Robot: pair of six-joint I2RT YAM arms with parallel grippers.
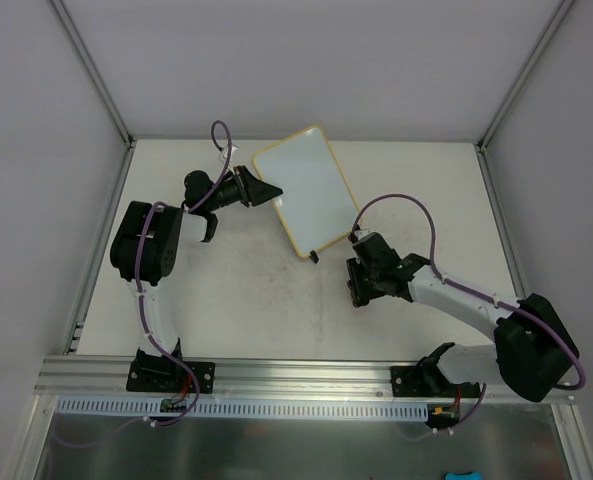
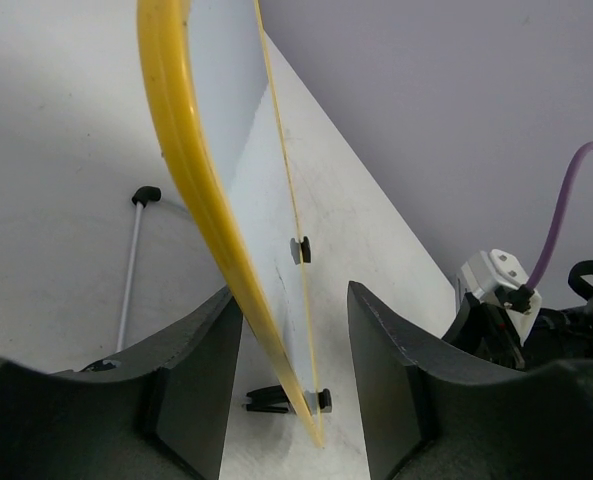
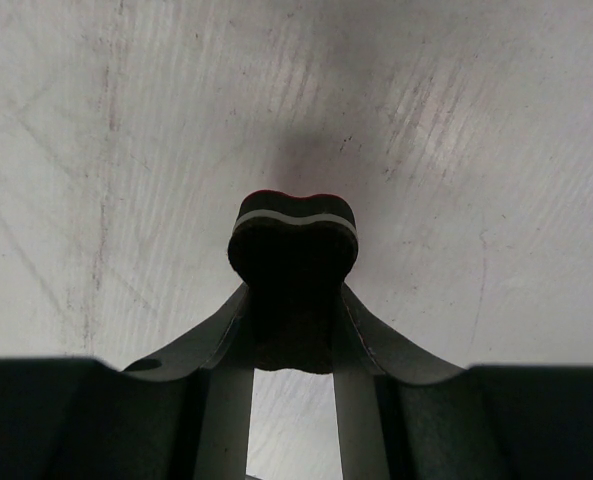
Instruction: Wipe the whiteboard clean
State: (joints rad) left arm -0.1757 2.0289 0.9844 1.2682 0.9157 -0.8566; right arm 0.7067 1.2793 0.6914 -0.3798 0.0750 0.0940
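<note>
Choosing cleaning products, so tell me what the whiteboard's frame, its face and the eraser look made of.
Whiteboard frame: probably moulded plastic, glossy yellow with a highlight along its rounded edge. Face: smooth, white, slightly sheeny, likely coated board. Eraser: matte black, soft-looking, dented at its top edge, likely foam or felt.

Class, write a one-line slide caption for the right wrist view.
Right gripper pinching a black eraser block over the scuffed white table.

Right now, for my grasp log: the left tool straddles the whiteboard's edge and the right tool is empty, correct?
No: the right tool is shut on a small black eraser, per the right wrist view. The left tool does straddle the edge of the whiteboard.
</note>
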